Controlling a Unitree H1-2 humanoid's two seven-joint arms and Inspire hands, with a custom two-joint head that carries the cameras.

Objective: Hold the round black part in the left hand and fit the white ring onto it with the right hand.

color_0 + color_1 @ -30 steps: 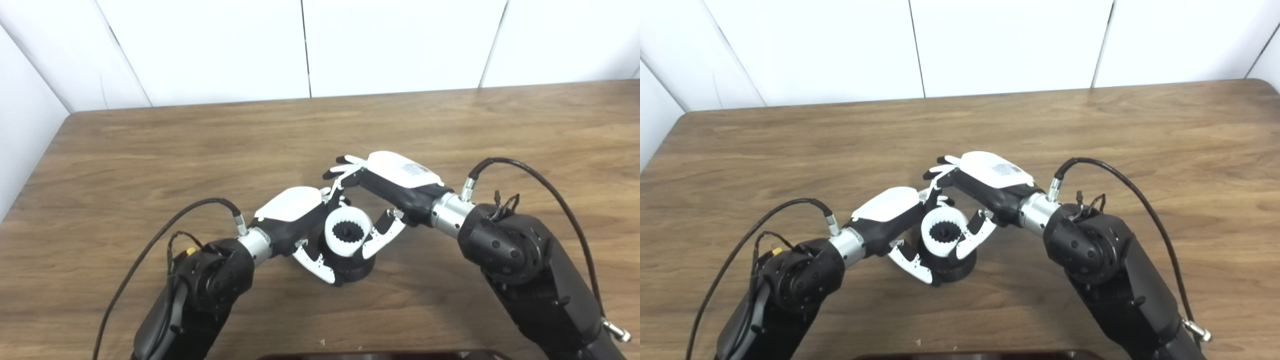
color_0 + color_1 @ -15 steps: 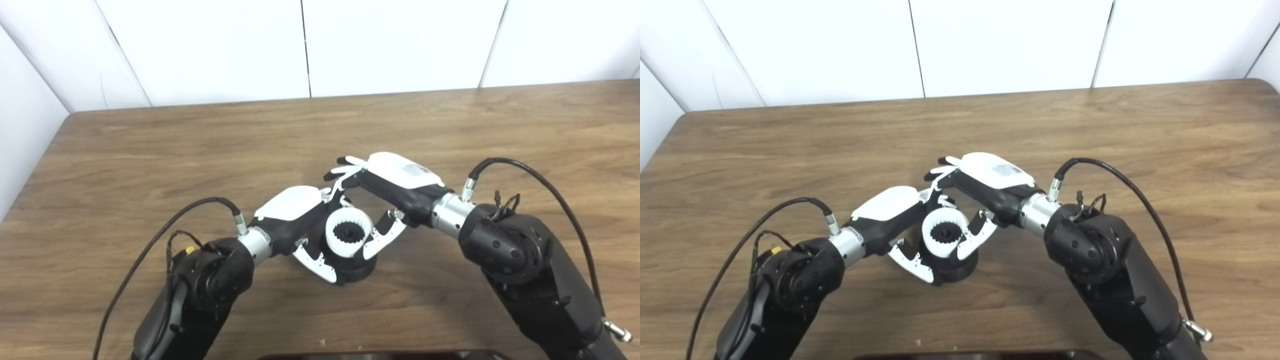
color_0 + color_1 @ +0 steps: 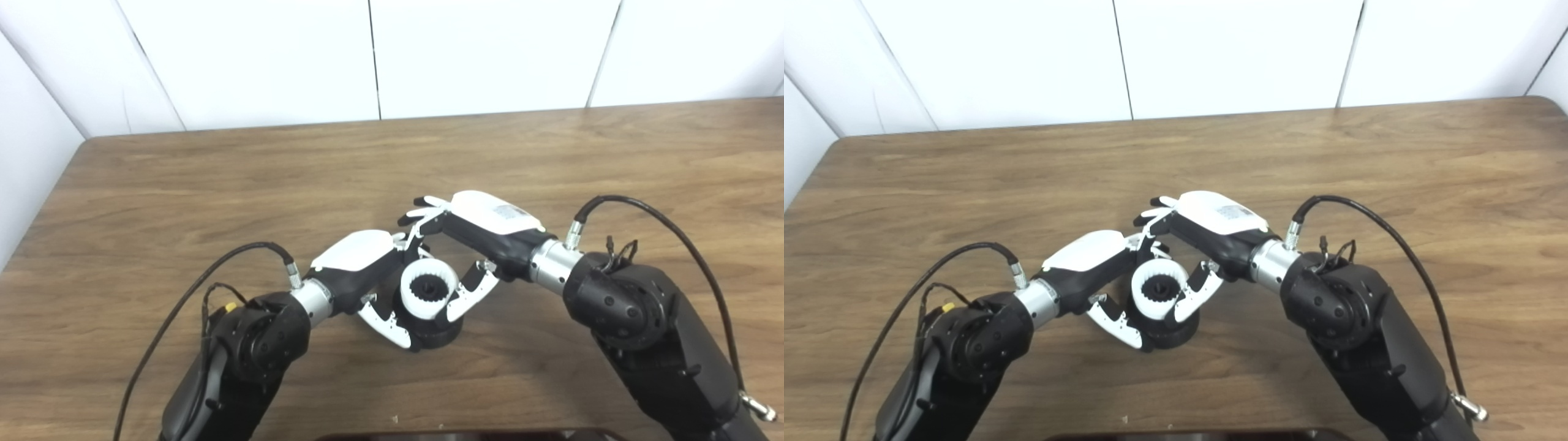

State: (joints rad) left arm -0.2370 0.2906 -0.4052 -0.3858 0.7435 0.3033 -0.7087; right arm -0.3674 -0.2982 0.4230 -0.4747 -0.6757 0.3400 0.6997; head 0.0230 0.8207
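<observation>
— Where's the round black part?

— Near the front middle of the wooden table. My left hand is closed around it from the left, thumb curled under its near side.

— And the white ring?

— It sits on top of the black part, toothed inside, with a dark hub showing through its middle. I can't tell from here whether it's fully seated.

— What's your right hand doing?

— It's closed on the ring from the right. Its thumb presses the ring's near right edge, and its fingers reach over the far side, just beside my left hand's fingertips.

— Is the part on the table?

— Its base looks to be touching the surface.
</observation>
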